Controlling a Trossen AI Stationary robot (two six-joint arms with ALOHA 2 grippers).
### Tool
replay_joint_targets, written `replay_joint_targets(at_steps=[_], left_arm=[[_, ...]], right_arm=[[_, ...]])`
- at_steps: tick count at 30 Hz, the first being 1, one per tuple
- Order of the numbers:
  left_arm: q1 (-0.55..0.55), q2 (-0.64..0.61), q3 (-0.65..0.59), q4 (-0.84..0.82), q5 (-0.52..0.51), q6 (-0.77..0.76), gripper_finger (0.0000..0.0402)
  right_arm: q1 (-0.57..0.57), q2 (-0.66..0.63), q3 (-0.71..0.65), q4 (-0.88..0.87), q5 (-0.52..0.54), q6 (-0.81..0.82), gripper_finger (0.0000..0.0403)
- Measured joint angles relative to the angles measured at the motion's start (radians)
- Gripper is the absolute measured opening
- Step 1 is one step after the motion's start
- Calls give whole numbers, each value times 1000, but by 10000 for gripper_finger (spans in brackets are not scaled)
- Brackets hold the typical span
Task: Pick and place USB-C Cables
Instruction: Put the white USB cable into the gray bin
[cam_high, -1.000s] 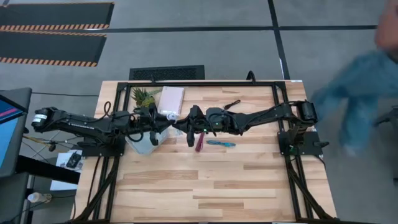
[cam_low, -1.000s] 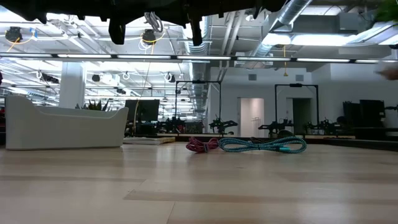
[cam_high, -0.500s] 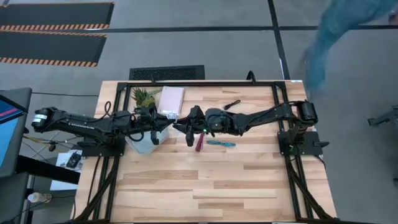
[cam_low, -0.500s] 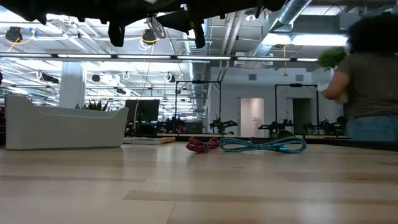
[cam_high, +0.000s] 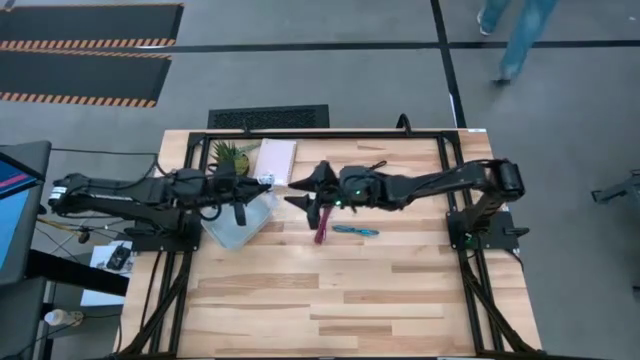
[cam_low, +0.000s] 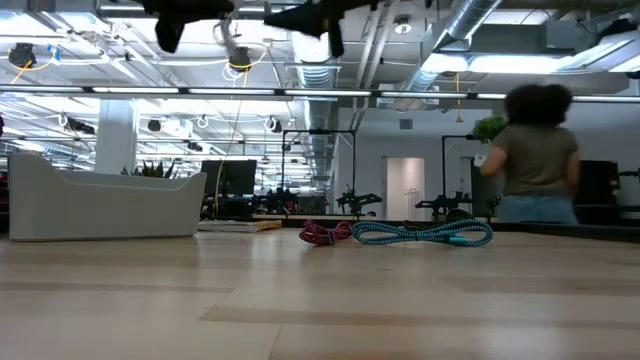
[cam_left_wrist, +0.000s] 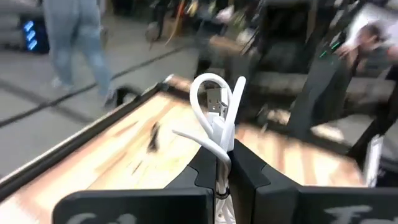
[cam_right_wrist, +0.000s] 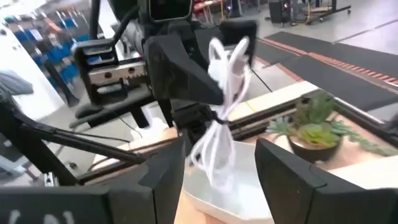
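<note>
A white USB-C cable bundle (cam_left_wrist: 214, 109) hangs in the air over the pale tray (cam_high: 232, 228), with my left gripper (cam_high: 266, 183) shut on it. My right gripper (cam_high: 298, 192) stands open just to the right of it, facing it. Its fingers (cam_right_wrist: 166, 177) stand on either side of the white cable (cam_right_wrist: 219, 118), apart from it. A magenta cable (cam_high: 320, 229) and a teal cable (cam_high: 356, 231) lie on the wood right of the tray. They also show side by side in the low view, the magenta cable (cam_low: 325, 234) and the teal cable (cam_low: 422, 233). A black cable (cam_high: 373, 167) lies near the far edge. My left gripper pinches the white bundle near its tied middle (cam_left_wrist: 222, 144) between its two fingers. The fingers come level from the table's left. Loops and a plug stand out above the fingertips, and more loops (cam_right_wrist: 210, 158) hang below. The bundle is clear of the tray and the table.
A white notebook (cam_high: 275, 160) and a small potted plant (cam_high: 228, 155) stand at the far edge behind the tray. A person (cam_low: 535, 150) is walking in the room beyond the table. Bare wood lies toward the near edge.
The two grippers met over the tray's right side. My right gripper has opened, let go of the white cable and drawn back toward the table's right. My left gripper keeps the cable and has drawn slightly left. A person has walked past behind the table.
</note>
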Motion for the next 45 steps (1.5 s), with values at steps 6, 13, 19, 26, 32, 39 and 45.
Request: replay_joint_targets(at_steps=[6,13,19,26,32,39,45], left_arm=[[-40,-54,42,-228,-69,-110,1],[-109,-126,42,-466,-173,-271,0],[-179,-139,43,-657,-236,-412,0],[-204,-100,6,-802,-247,-532,0],[-201,-37,-57,-801,-231,-578,0],[-161,68,-80,-802,-201,-616,0],[-107,194,-80,-805,-127,-593,0]], right_arm=[[2,-162,-1,-208,4,-38,219],[36,-363,-1,-446,180,-49,219],[102,-481,-5,-665,426,-28,217],[175,-500,-5,-924,597,124,208],[205,-447,-5,-1044,648,240,202],[202,-392,-5,-1052,652,251,195],[196,-372,-7,-1055,651,253,191]])
